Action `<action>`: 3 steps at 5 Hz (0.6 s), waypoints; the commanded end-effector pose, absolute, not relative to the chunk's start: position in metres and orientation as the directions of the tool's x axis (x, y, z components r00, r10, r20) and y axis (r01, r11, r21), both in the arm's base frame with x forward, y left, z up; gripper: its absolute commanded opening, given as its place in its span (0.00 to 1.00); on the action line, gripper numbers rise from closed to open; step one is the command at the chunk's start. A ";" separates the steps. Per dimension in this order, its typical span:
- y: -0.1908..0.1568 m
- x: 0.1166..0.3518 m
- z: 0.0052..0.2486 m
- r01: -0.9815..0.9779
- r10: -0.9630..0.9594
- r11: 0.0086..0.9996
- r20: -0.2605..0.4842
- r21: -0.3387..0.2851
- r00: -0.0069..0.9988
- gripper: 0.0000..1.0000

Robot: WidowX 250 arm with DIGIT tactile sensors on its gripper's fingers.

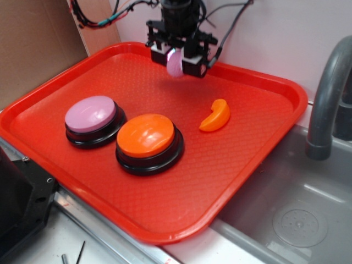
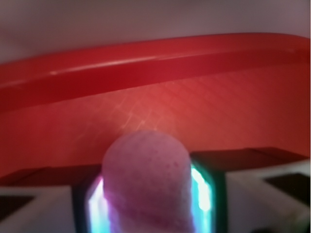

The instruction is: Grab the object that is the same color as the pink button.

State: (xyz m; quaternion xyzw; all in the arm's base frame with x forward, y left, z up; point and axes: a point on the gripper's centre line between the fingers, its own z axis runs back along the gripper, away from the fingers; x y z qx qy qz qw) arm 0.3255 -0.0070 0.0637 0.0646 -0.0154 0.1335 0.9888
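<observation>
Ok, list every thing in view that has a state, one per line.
gripper: shut on the ball, raised above the tray's far side
ball: held between the fingers, off the tray
pink button: upright on the tray, untouched
orange button: upright on the tray, right beside the pink one
crescent: lying loose on the tray, apart from the buttons
tray: flat, partly over the sink

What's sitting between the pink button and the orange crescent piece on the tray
The orange button lies between the pink button and the orange crescent, shown in the exterior view.
</observation>
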 end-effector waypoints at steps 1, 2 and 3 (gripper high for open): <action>-0.013 0.298 0.181 -0.339 0.340 0.939 -0.012 0.060 0.940 0.00; -0.005 0.269 0.216 -0.347 0.346 0.937 0.056 0.023 0.937 0.00; 0.001 0.250 0.232 -0.359 0.358 0.933 0.097 -0.014 0.929 0.00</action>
